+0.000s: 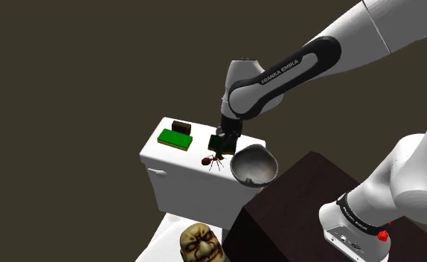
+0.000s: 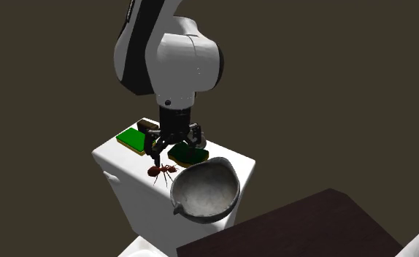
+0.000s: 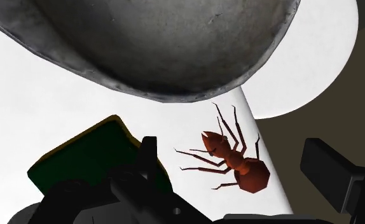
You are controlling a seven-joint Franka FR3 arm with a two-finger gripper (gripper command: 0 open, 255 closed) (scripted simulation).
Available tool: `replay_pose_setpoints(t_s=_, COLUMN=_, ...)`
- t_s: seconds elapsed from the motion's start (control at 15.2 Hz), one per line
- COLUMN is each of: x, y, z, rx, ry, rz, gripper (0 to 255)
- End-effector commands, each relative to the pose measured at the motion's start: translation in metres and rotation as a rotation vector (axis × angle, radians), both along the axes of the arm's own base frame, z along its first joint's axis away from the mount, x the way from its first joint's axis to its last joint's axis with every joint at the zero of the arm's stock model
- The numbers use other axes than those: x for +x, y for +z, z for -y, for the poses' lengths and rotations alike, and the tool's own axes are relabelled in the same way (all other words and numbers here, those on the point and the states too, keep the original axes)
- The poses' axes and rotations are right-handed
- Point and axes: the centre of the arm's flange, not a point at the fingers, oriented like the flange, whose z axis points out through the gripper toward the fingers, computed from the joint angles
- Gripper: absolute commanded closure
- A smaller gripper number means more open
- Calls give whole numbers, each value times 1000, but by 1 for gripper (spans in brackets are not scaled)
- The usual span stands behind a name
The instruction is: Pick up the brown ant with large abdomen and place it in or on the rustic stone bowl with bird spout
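My pincer (image 2: 174, 150) hangs open over the white cistern lid (image 3: 48, 95), its fingers apart and touching nothing. The brown ant (image 3: 233, 162) lies between and just below them, with the grey stone bowl (image 3: 175, 51) just beyond. The ant looks light and stiff, with thin legs that are probably fragile, so I judge the thorax and swollen abdomen the safest hold, closed on gently.
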Motion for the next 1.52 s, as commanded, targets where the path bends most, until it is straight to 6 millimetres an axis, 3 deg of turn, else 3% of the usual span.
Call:
replay_pose_setpoints(t_s=0.0, x=2, y=-15, z=-8, rx=1, ry=7, rz=-2, gripper=0)
replay_pose_setpoints(t_s=0.46, x=-4, y=-49, z=-14, rx=1, ry=7, rz=-2, gripper=0)
replay_pose_setpoints(t_s=0.92, x=-4, y=-49, z=-14, rx=1, ry=7, rz=-2, gripper=0)
replay_pose_setpoints(t_s=0.99, x=-4, y=-49, z=-14, rx=1, ry=7, rz=-2, gripper=255)
replay_pose_setpoints(t_s=1.45, x=-3, y=-49, z=-14, rx=1, ry=7, rz=-2, gripper=255)
